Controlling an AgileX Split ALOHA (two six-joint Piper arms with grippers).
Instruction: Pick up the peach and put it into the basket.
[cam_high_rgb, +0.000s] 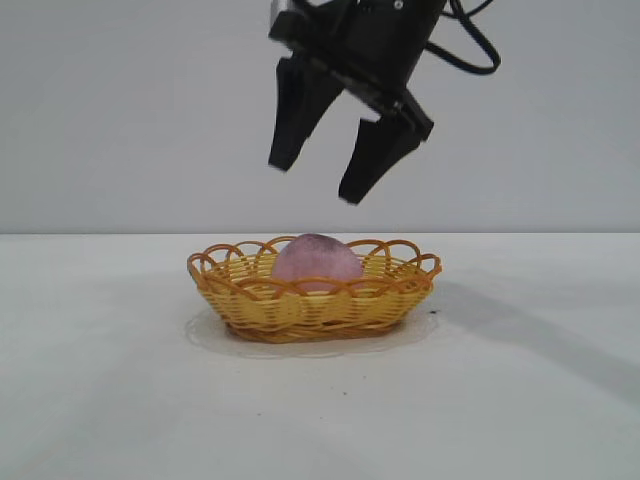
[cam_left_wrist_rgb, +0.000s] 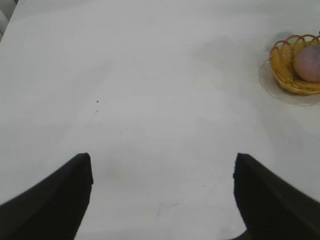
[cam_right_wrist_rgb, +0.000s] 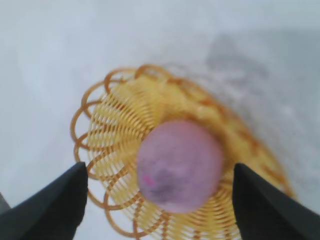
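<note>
Fingers of the right gripper (cam_high_rgb: 318, 183) spread wide, empty, above the dull pink-mauve peach (cam_high_rgb: 316, 262), which lies inside the yellow oval wicker basket (cam_high_rgb: 240, 300) on the white desk (cam_high_rgb: 110, 380); placement appears complete.

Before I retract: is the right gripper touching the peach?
Apart. The exterior view shows the open right gripper above the peach, bare wall between them.
</note>
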